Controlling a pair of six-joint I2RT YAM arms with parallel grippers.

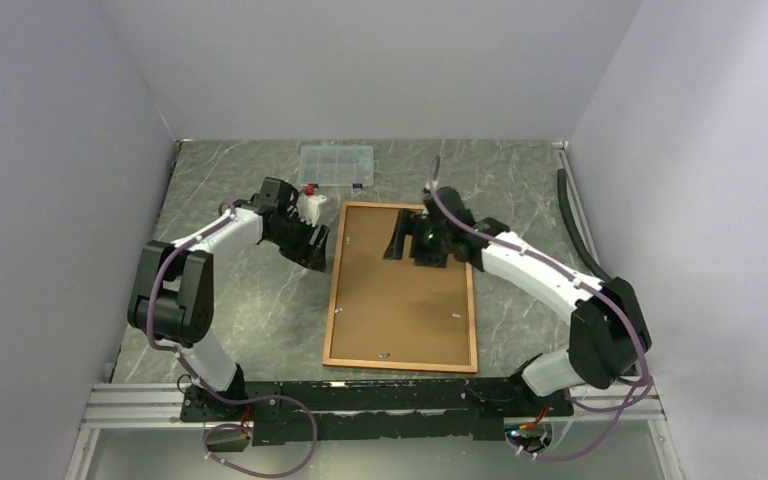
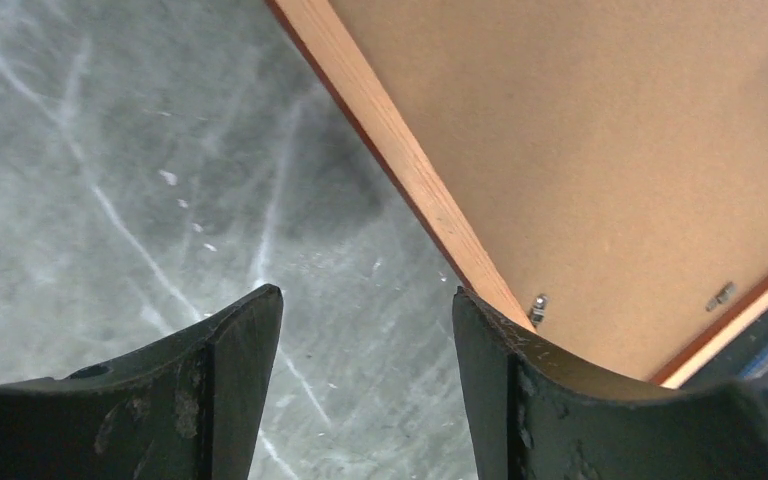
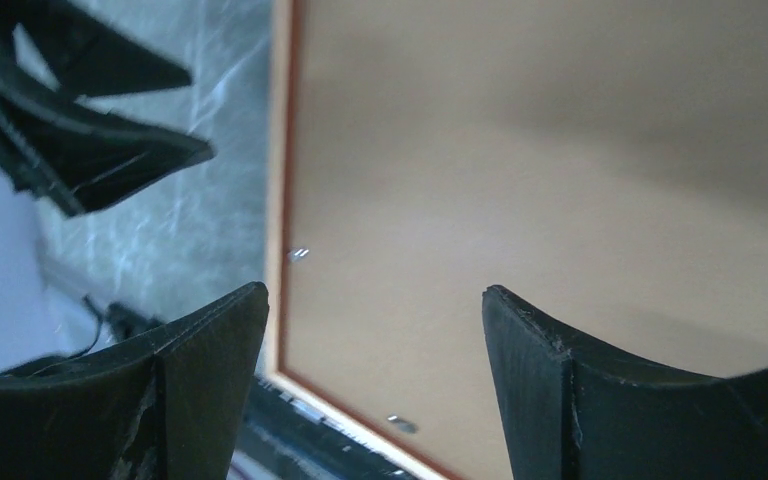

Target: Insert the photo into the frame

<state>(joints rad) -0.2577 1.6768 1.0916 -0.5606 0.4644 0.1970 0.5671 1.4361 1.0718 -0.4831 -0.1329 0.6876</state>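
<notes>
The frame (image 1: 332,303) lay face down on the table (image 1: 250,310), the brown backing board (image 1: 405,300) seated in its back; my left gripper (image 1: 312,246) hung just beside its left edge, jaws apart, nothing between them; my right gripper (image 1: 401,240) hovered over the board's far end, jaws likewise apart and empty; the photo showed in no view, so I could not tell whether it sat beneath the board; I judged the closing-up step in hand; next called for turning the small metal tabs (image 2: 538,305) over the board.
</notes>
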